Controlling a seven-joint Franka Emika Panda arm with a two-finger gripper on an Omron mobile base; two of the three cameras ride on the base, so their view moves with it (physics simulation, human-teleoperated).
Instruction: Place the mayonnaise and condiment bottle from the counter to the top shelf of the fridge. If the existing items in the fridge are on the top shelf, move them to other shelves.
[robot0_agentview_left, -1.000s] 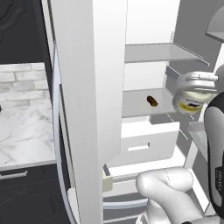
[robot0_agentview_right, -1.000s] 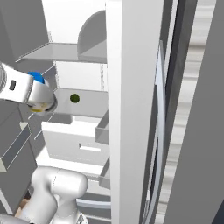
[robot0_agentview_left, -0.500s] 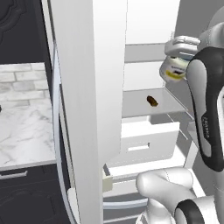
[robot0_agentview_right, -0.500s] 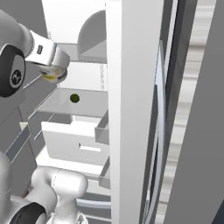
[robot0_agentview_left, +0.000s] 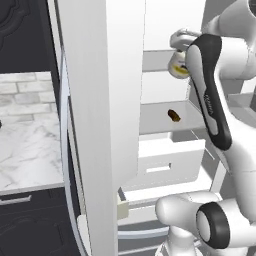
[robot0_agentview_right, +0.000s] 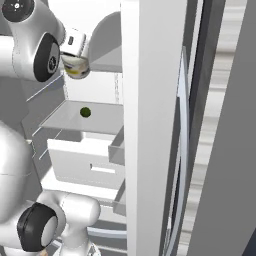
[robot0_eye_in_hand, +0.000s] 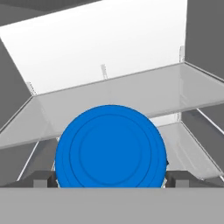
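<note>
Holding the mayonnaise jar pinched between the two fingers of the tool, blue lid facing the hand camera and a dark tip pressing on either side of it. Hanging high inside the open fridge, jar tilted, lid end up, in the air at about the level of the top shelf, not resting on anything. Judging the jar as rigid and smooth-walled, likely moderately heavy for its size if full, so prone to slipping or twisting in a two-point grip, especially while tilted off upright. Gripping near the lid, where the round wall is stiff, seems a sound choice; squeezing hard should do no harm to a jar like this, though a drop onto a glass shelf could. Looking along the tool at the top shelf as a bare, pale glass plate with room across its width. Seeing a small dark item lying on the shelf below, well apart from the jar, and drawers under that. Needing, by the look of it, to turn the jar upright before lowering it, so the flat base meets the glass. Catching a strip of marble worktop left of the fridge door in the left base view.
</note>
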